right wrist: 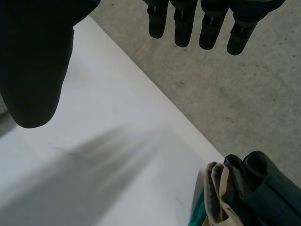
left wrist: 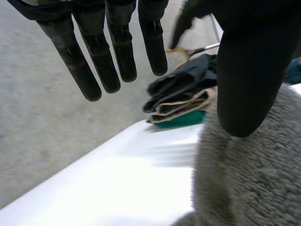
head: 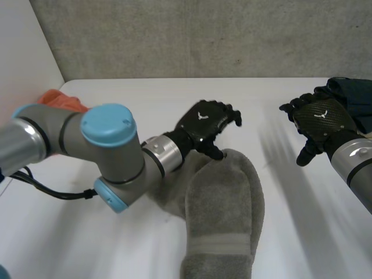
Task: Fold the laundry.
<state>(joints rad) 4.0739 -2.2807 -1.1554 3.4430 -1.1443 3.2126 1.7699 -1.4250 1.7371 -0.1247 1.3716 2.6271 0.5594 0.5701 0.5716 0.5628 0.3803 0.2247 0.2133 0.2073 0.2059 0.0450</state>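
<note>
Our left robot hand (head: 204,123) sits just right of the frame's centre in the head view, released. Its fingers (left wrist: 94,66) hang straight and apart in its wrist view, and nothing is caught between them and the thumb (left wrist: 244,84). The thumb's tip is at the far end of the grey towel (head: 224,209); we cannot tell whether it rests on the pile or hangs just above it. The left arm (head: 110,151) reaches in from the left edge of the frame, its elbow bent over the near left part of the surface (head: 145,99).

The grey towel lies folded into a long rounded shape at the lower centre of the frame, running from the thumb down to the bottom edge, with a flat woven band across it near that edge. In the left wrist view its fuzzy pile (left wrist: 249,179) lies under the thumb.

Our right robot hand (head: 319,122) is at the right of the frame, well apart from the towel, also released. Its fingers (right wrist: 183,23) are straight and its thumb (right wrist: 37,70) is held off to the side, and it holds nothing.

Just beyond it, at the right edge, sits a stack of folded clothes (head: 354,96), dark on top with beige and green layers beneath (right wrist: 244,193). An orange cloth (head: 61,100) lies at the upper left, behind the left arm.
</note>
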